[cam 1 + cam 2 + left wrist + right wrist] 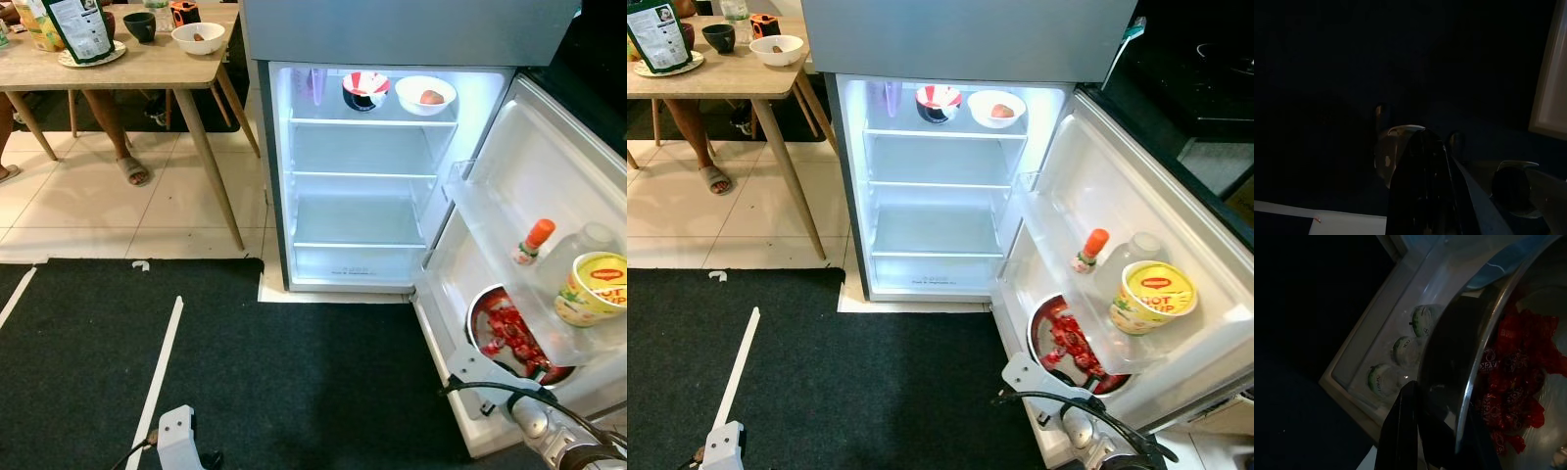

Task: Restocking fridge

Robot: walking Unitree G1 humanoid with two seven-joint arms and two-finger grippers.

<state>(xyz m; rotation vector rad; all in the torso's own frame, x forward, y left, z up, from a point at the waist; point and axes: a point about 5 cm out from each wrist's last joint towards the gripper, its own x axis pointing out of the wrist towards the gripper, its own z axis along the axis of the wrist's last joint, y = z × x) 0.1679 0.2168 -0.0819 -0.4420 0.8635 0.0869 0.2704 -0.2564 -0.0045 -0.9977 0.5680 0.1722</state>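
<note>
Two bare shelves (358, 201) (fridge (392, 39) open)

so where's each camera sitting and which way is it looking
Left eye: head, looking down into the open fridge; right arm at the bottom.
Right eye: same scene, sharing the metal bowl of red sweets in the door.
Left wrist: dark, along the left pincer.
Right wrist: along the right pincer, at that bowl's rim.

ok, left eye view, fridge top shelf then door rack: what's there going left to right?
Red and white bowl → white bowl → orange-capped bottle → yellow Hot Cup tub.
</note>
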